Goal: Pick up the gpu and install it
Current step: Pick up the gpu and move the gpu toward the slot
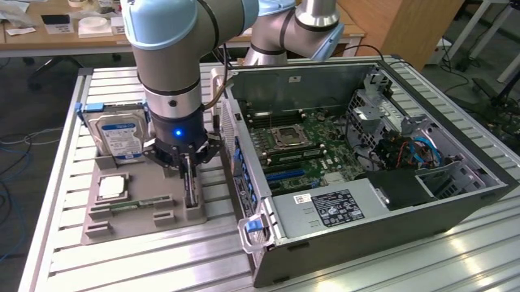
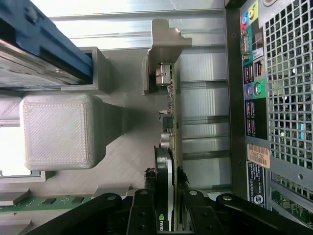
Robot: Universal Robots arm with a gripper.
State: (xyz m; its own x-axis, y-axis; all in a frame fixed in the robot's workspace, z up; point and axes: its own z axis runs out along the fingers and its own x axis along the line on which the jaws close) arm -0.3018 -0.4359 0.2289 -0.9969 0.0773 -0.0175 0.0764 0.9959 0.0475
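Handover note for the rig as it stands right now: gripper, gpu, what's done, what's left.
Gripper: shut on the gpu, one finger on each face of the card, gripping from above.
Gpu: upright in its holder on the grey tray, next to the open computer case.
Done: grasp made. The card does not look lifted out of the holder.
Left: the lift and the whole install. The motherboard has no card seated in it.

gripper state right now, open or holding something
gripper: closed on the gpu, which stands on edge in the tray
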